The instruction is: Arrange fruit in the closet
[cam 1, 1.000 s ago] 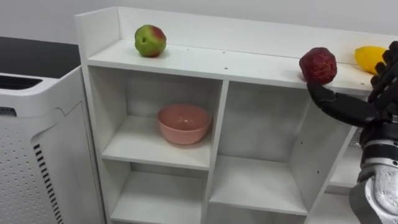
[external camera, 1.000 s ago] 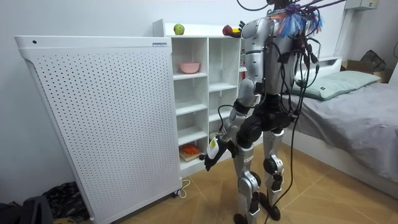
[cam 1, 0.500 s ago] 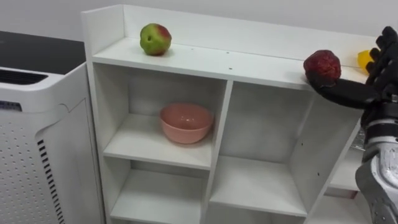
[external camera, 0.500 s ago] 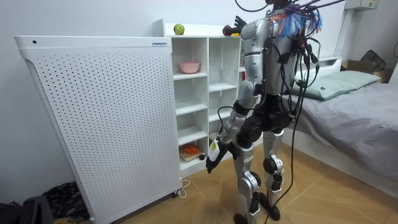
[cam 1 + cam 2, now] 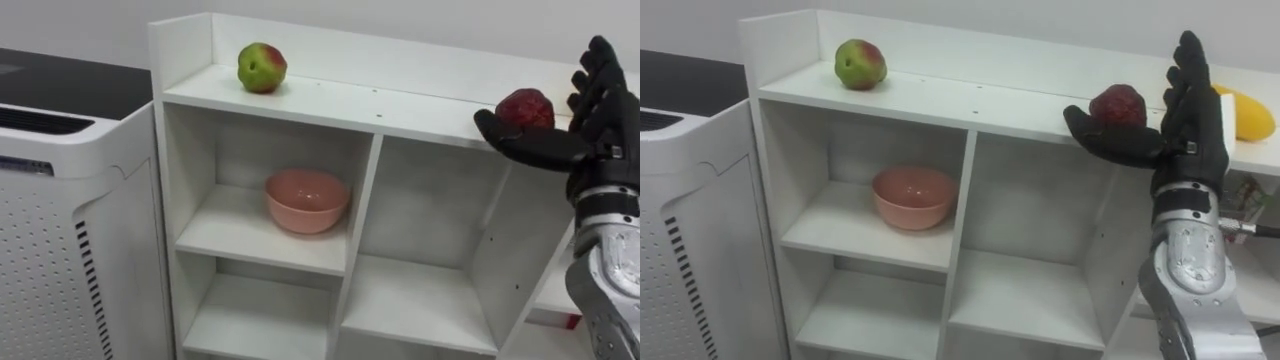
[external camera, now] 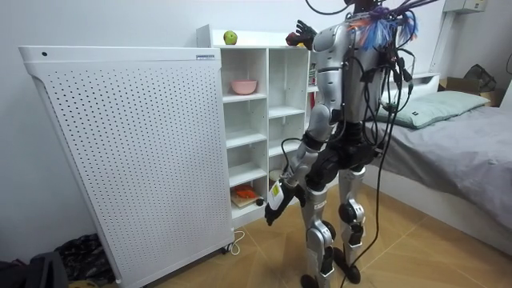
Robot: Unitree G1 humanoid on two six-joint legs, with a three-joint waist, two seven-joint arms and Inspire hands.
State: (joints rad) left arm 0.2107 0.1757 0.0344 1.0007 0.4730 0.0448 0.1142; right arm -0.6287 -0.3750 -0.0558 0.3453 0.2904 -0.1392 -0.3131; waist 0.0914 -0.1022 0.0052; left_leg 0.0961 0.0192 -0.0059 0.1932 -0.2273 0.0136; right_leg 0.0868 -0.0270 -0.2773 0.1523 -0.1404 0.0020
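A white closet of open compartments stands before me. On its top board a green-red apple lies at the left and a dark red fruit at the right. My right hand is raised at the red fruit and open: its thumb reaches across the front of the fruit, while the straight fingers stand upright on the fruit's right. A yellow fruit lies just beyond those fingers. In the room view my left hand hangs low beside the thigh.
A pink bowl sits in the upper left compartment. A white perforated cabinet stands close against the closet's left side. An orange item lies on a low shelf. A bed is at the room view's right.
My right hand has risen at the red fruit and its fingers have straightened upward. The whole eye view has shifted a little; the fruits stay on the top board.
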